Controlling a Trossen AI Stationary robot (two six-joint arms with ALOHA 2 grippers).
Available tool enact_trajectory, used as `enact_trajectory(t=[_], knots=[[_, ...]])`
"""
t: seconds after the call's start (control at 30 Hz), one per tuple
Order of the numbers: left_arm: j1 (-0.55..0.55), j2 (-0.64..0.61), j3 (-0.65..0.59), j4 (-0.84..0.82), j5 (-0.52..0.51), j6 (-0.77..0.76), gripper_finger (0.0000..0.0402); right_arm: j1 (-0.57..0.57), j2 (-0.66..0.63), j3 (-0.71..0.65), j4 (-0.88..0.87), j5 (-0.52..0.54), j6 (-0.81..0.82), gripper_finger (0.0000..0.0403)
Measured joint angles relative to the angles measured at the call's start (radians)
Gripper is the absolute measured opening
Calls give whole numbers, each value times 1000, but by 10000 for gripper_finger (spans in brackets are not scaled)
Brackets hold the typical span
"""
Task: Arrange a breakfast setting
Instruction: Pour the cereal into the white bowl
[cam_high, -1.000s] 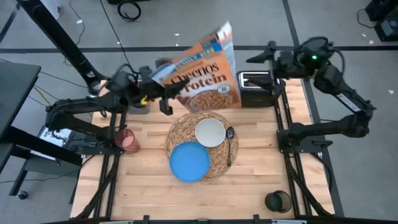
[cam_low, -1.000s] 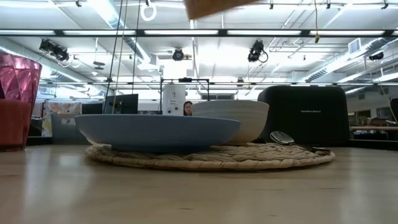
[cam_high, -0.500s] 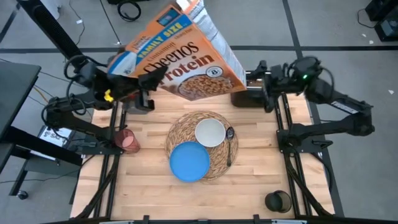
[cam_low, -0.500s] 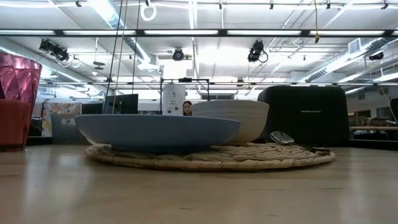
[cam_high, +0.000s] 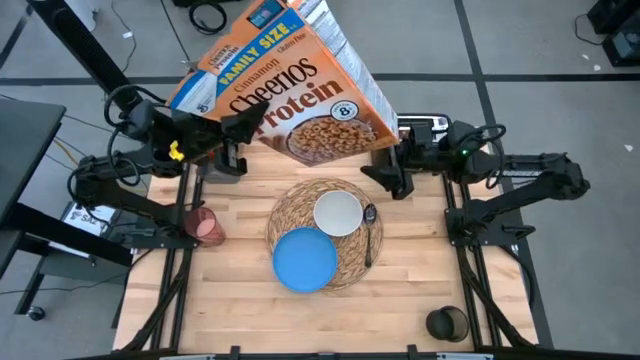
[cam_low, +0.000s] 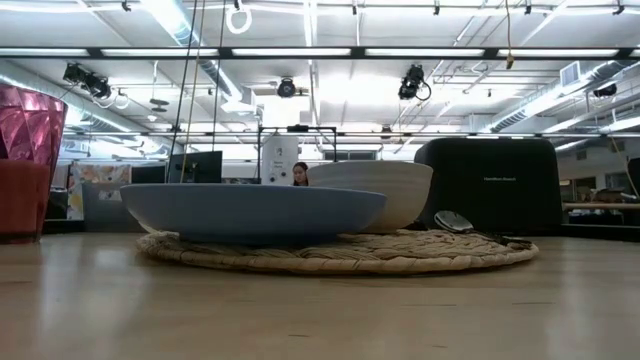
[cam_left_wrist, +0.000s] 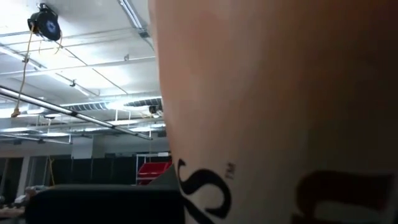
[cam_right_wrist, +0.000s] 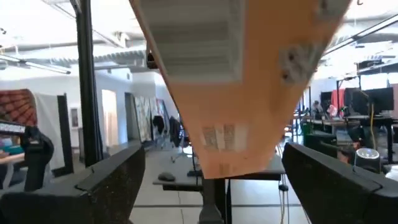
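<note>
My left gripper (cam_high: 238, 132) is shut on the orange Cheerios box (cam_high: 290, 95), which is raised high over the table's far side and tilted. My right gripper (cam_high: 385, 180) is open by the box's lower right corner. In the right wrist view the box's end (cam_right_wrist: 230, 93) hangs above the gap between its fingers (cam_right_wrist: 224, 186); I see no touch. The straw placemat (cam_high: 352, 268) carries the blue plate (cam_high: 305, 260), the white bowl (cam_high: 338, 212) and the dark spoon (cam_high: 370, 230). The pink cup (cam_low: 28, 120) stands at the left. The toast is out of view. My left gripper holds the Cheerios box at its lower left edge (cam_high: 252, 122), with one dark finger (cam_high: 246, 124) across the printed front face. It comes level from the table's left. The box is lifted clear and tilted, its top toward the far edge. The left wrist view shows the box's face (cam_left_wrist: 280, 93) at the right and the ceiling at the left.
The black toaster (cam_low: 490, 185) stands at the far right; in the high view only its end (cam_high: 425, 124) shows past the box. A dark round object (cam_high: 447, 322) sits near the front right corner. Bare wood lies along the near edge (cam_high: 400, 310).
My left gripper has gone up and toward the table's left with the Cheerios box, which has risen and tipped further. My right gripper has come from the far right by the toaster toward the near side and left, stopping beside the placemat's far right.
</note>
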Motion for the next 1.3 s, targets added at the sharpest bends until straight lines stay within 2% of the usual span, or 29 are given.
enact_trajectory(t=[0.2,0.47,0.7,0.8,0.9,1.07,1.3], knots=[[0,2,0,1,-3,-23,60,1,38,0,129,92,0,398],[2,20,0,-1,-20,-21,60,1,84,3,331,94,-32,398],[2,88,2,74,-21,-18,60,-6,122,33,366,94,-18,397],[2,113,3,105,-22,-17,60,-6,131,41,378,92,-6,386],[2,117,3,108,-23,-23,66,-6,128,42,383,96,-6,357],[2,124,4,100,-47,-67,94,-6,124,42,388,97,-3,294],[-11,113,3,26,-56,-75,186,-3,119,42,386,100,-17,290]])
